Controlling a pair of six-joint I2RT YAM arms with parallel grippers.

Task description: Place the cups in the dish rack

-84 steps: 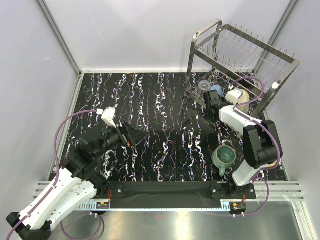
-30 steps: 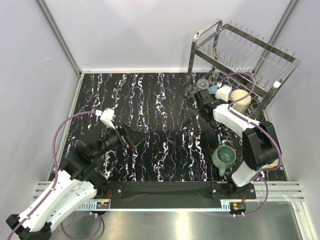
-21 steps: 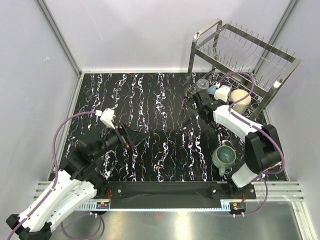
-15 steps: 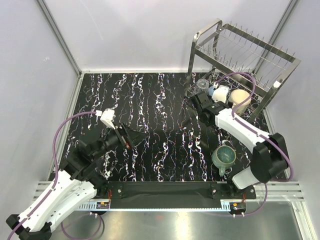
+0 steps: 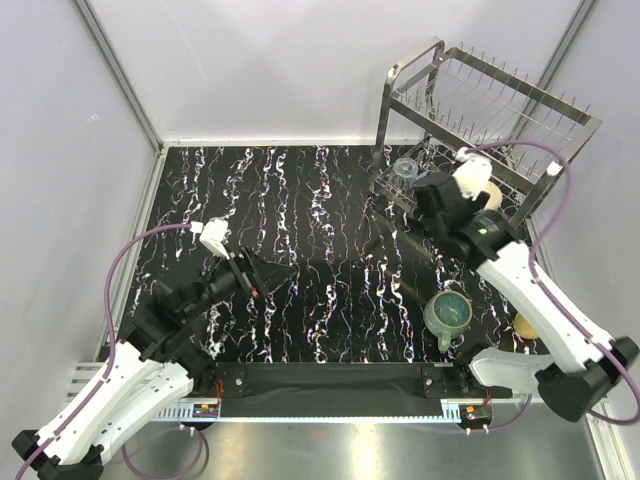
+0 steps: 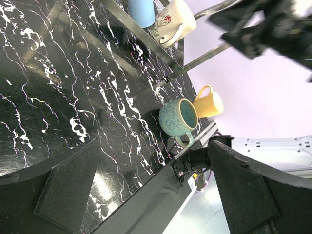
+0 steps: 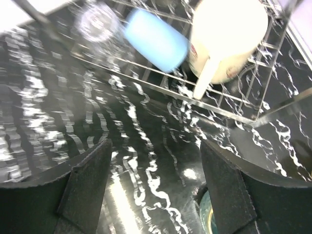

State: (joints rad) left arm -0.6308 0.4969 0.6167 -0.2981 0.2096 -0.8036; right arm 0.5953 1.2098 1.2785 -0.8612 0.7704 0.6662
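No readable text anywhere that I can find: no brand, number or label. Closest thing is a small reddish print on the side of the cream mug (image 6: 173, 19), far out ahead of the jaws of the left gripper (image 6: 151, 195) and a touch right of their midline. Looks like a little picture, no letters I can make out. The right wrist view is too blurry for any lettering.
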